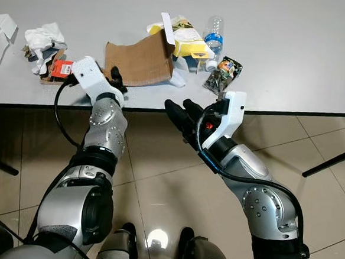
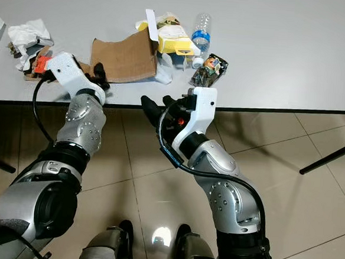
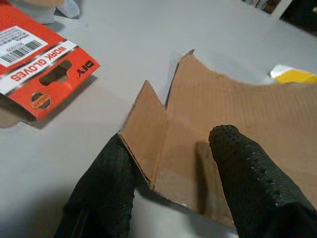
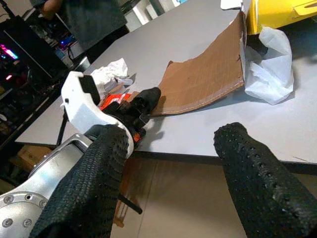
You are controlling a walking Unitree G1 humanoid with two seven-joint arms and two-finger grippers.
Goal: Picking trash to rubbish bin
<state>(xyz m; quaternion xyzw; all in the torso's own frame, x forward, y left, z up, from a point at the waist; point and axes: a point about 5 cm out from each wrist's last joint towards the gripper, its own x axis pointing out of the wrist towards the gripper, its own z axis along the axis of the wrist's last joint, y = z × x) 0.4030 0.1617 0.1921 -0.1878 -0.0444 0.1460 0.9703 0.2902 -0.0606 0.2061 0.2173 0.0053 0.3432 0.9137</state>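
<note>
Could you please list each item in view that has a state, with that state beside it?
Cardboard piece: flat on the table, corner flap folded up between the left tool's fingers.
Left tool: open around that cardboard corner.
Right tool: open, empty, off the table edge.
Plastic bottle: lying on its side.
Yellow box: lying with its flap open.
Red glove packaging: flat on the table.
White paper: crumpled.

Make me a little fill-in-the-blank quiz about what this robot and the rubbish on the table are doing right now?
1. The left gripper has its fingers either side of a corner of the brown ____.
2. The right gripper hangs off the table, over the ____.
3. The red packet reads "WORK ____".
4. The clear bottle has a ____ label.

Missing words: cardboard; floor; GLOVES; blue
</note>
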